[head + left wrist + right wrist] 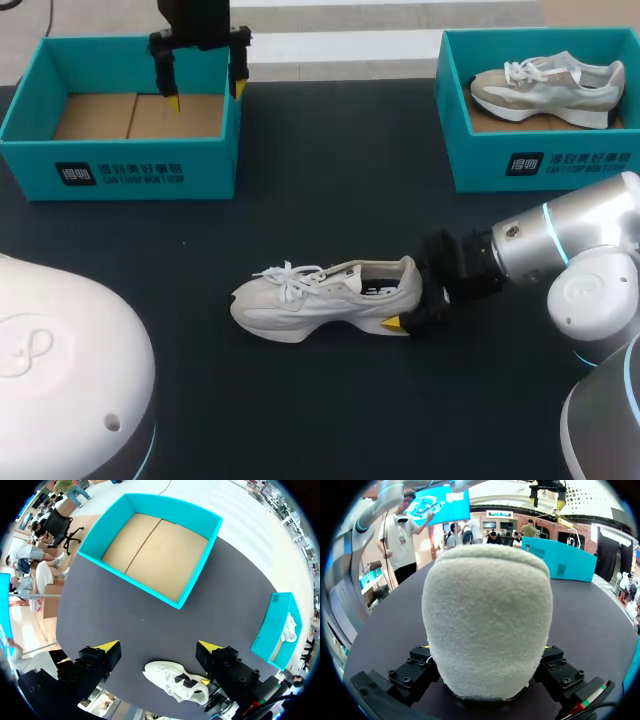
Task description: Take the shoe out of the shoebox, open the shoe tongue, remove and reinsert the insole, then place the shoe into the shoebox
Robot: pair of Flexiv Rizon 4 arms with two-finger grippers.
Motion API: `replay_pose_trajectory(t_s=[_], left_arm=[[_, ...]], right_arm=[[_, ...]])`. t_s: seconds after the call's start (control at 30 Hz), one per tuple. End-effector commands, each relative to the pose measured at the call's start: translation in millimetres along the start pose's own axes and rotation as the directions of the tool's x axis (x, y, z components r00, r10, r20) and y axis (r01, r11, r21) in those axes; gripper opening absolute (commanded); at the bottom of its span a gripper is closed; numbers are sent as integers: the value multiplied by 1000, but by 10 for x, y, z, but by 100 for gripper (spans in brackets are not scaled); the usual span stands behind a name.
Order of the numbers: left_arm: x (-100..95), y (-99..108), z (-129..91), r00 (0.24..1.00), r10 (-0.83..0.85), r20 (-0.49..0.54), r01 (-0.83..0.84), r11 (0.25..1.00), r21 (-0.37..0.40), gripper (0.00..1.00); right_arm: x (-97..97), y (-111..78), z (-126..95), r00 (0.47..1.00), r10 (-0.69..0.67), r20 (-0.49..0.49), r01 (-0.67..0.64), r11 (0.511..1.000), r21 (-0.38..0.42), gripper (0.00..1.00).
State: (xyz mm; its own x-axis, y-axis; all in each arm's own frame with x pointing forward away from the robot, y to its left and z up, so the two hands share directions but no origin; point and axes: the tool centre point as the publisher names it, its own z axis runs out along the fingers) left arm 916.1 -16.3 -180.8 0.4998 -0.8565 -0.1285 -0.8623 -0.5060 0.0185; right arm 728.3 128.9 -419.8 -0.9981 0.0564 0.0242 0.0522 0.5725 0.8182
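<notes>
snugly, the shoe (320,295) sits heel-first, pinched inside the right gripper (406,296).

I have open dark table (330,160) between the two boxes and all along the toe and lace side of the shoe (320,300), so a gripper could come at it from the front or from above. The heel end is taken: my right gripper (410,305) clasps it from both sides, and the right arm (560,250) fills the table edge behind it. The left box (120,165) has a bare floor, with my left gripper (205,95) spread wide above the table in front of it. The right box (540,170) is filled by a second shoe (545,85). My left arm's white base (60,370) blocks the near left corner.
</notes>
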Motion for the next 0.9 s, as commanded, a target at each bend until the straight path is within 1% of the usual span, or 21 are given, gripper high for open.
replay_pose_trajectory(t_s=[0.03, 0.2, 0.23, 0.27, 0.3, 0.37, 0.47, 0.5, 0.6, 0.7, 0.77, 0.9], left_arm=[[-16, 4, 7, 1000, 1, -5, -1, 1000, 1, 100], [-16, 4, 7, 1000, 1, -5, -1, 1000, 1, 100], [22, 64, 16, 1000, -5, 0, 5, 1000, -13, 100], [53, 126, 23, 1000, 4, -5, -4, 1000, -8, 100], [65, 173, 23, 1000, 1, -26, -2, 1000, -20, 100], [91, 272, 24, 1000, 18, -23, -19, 1000, -22, 100], [105, 404, 31, 997, 63, -32, -64, 998, -15, 100], [123, 463, 40, 996, 89, -21, -89, 996, -3, 100], [176, 602, 64, 994, 109, -23, -109, 994, -4, 100], [249, 730, 99, 995, 99, -19, -99, 995, -16, 100], [283, 809, 125, 995, 95, -39, -96, 995, -30, 100], [353, 990, 176, 999, 30, -27, -31, 999, -42, 100]], right_arm=[[2, 13, 1, 1000, 1, 2, -1, 1000, 4, 0], [2, 13, 1, 1000, 1, 2, -1, 1000, 4, 0], [2, 13, 1, 1000, 1, 2, -1, 1000, 4, 0], [2, 13, 1, 1000, 1, 2, -1, 1000, 4, 0], [2, 13, 1, 1000, 1, 2, -1, 1000, 4, 0], [2, 13, 1, 1000, 1, 2, -1, 1000, 4, 0], [2, 13, 1, 1000, 1, 2, -1, 1000, 4, 0], [2, 13, 1, 1000, 1, 2, -1, 1000, 4, 0], [2, 13, 1, 1000, 1, 2, -1, 1000, 4, 0], [2, 13, 1, 1000, 1, 2, -1, 1000, 4, 0], [2, 13, 1, 1000, 1, 2, -1, 1000, 4, 0], [2, 13, 1, 1000, 1, 2, -1, 1000, 4, 0]])
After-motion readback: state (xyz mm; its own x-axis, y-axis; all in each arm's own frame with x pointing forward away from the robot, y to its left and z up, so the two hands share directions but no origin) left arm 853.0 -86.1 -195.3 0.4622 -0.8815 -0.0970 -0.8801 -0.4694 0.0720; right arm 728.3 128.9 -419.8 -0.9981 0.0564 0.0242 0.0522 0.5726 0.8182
